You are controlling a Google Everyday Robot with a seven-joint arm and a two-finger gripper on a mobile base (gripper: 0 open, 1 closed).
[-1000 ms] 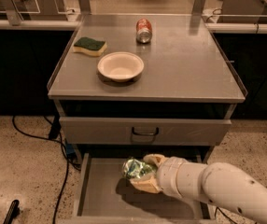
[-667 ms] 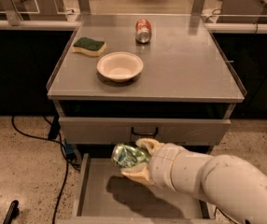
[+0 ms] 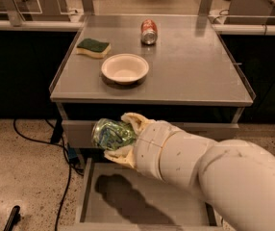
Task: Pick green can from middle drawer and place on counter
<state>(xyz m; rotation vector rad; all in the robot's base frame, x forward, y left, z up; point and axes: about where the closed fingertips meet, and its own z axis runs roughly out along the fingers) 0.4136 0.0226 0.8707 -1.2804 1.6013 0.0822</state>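
Since a moment ago the gripper (image 3: 117, 135) has come up out of the drawer (image 3: 93, 207) with the green can (image 3: 107, 134) and it's now sitting higher, in front of the closed top drawer front (image 3: 77, 131), just under the counter (image 3: 190, 66) edge. Claw is clamped on the can, one finger above and one below, can lying on its side with its end pointing left.

So I'd say the pick is done and we're mid-lift. The can isn't over the counter yet. Next move needs more height to clear the front rim, then a push forward and a set-down on a bare patch.

Counter is grey steel and already has stuff on the left and back: a bowl (image 3: 125, 68) near the front, a sponge (image 3: 93, 47) behind it to the left, and a red can (image 3: 148, 31) lying at the back. Right half looks the easier spot, I reckon. Going straight up from here would land it close to the bowl.

Drawer below is open, only the arm's shadow on its floor. Speckled floor (image 3: 22, 172) around, a black cable (image 3: 31, 139) on the left, more benches behind.
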